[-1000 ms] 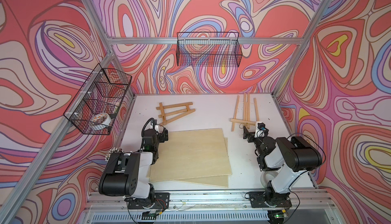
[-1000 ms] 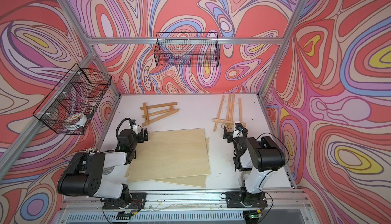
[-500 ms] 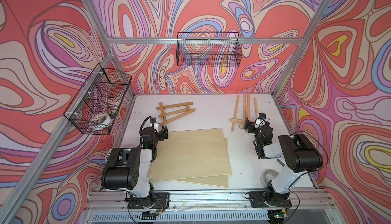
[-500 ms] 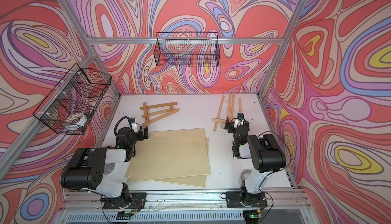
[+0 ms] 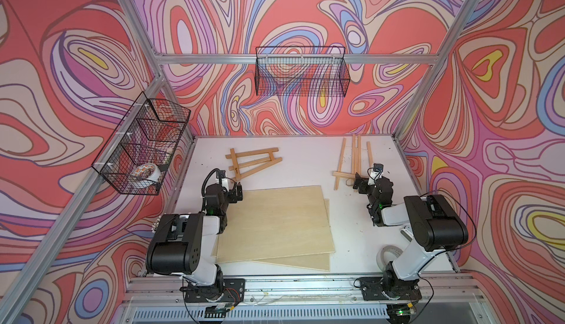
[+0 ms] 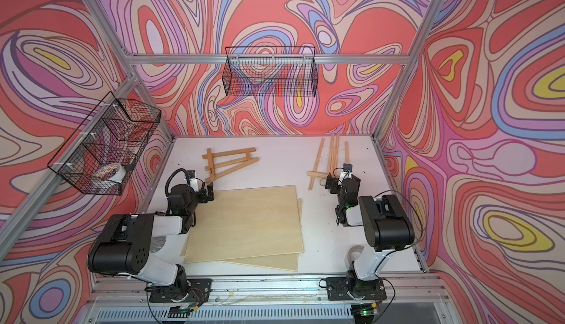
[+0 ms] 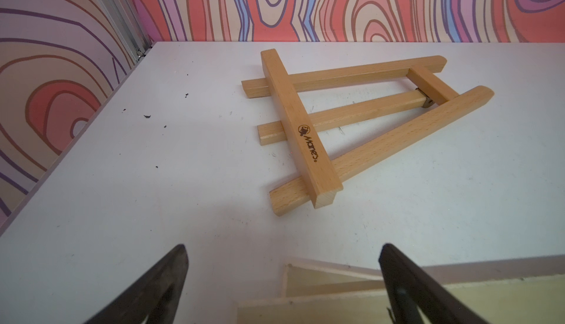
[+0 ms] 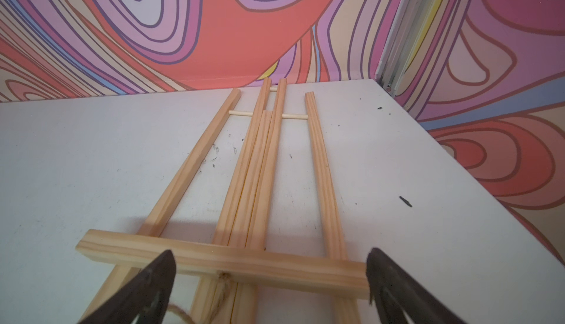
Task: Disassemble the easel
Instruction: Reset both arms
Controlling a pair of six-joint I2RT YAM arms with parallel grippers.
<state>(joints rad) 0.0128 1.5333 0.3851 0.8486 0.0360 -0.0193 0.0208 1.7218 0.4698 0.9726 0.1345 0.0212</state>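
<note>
moved forward since earlier: right claw [image 8: 269, 253], wide and empty, now at crossbar [image 8: 214, 255] of thin easel [image 8: 253, 169]. left claw [image 7: 282, 246] wide, empty, near thick easel [image 7: 301, 123] on counter [image 7: 153, 169].

Both arms stretch forward and low; the left gripper [image 7: 282, 246] and right gripper [image 8: 270, 250] point ahead, jaws spread wide, holding nothing.

Stacked plywood boards [image 5: 275, 224], back wire basket [image 5: 301, 88], side basket [image 5: 117, 166] (perhaps holding tape [image 5: 146, 172])
</note>
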